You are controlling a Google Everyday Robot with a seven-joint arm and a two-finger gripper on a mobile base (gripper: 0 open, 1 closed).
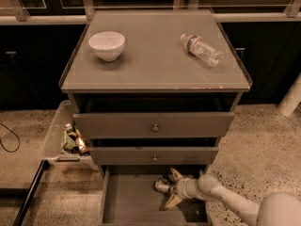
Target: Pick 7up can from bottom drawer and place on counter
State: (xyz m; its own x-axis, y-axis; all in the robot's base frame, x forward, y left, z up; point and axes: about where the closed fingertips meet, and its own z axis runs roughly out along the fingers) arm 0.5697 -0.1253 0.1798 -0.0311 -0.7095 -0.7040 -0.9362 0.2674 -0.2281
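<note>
The bottom drawer (127, 201) is pulled out at the foot of the cabinet. The 7up can (162, 186), small and silver with some green, lies on the drawer floor near the back. My gripper (173, 188) reaches into the drawer from the right. It is open, with one finger (176, 174) behind the can and one (171, 202) in front of it, so the can sits at the mouth of the spread jaws. The counter (150, 65) is the flat glossy cabinet top above.
A white bowl (106, 45) stands on the counter's left and a clear plastic bottle (202, 49) lies on its right. Two knobbed drawers (154, 126) above are partly pulled out and overhang the bottom one. A clear bin (66, 138) with small items hangs at the cabinet's left.
</note>
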